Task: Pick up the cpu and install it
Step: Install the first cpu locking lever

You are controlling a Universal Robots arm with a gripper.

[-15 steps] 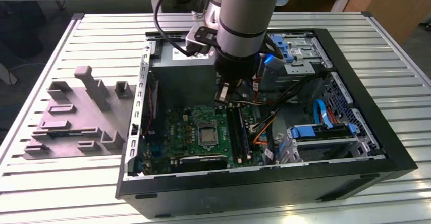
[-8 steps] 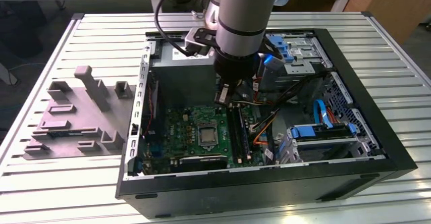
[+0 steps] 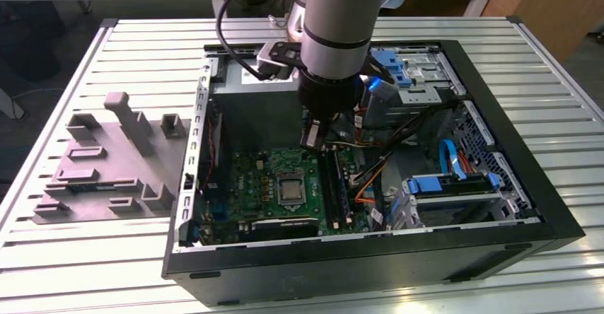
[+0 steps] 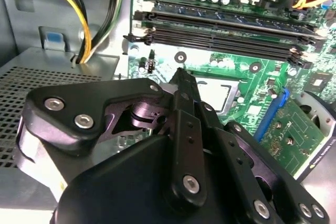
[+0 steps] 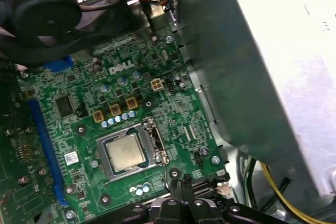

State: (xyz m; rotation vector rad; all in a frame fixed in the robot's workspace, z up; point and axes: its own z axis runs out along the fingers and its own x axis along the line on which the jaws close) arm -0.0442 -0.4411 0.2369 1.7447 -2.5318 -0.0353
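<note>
Your gripper [image 4: 181,85] hangs inside the open computer case [image 3: 528,208], fingers drawn together on nothing. Just beyond their tips you see the cpu [image 5: 126,152] lying flat in its socket on the green motherboard [image 5: 84,103], apart from the fingers, with the memory slots [image 4: 226,27] close by.

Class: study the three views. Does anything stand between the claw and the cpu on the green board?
Nothing visible does. In the first wrist view the cpu lies in its socket on the green board, its metal top bare, and the claw hangs beside the socket with only open board between them. The grey metal box stands off to one side.
</note>
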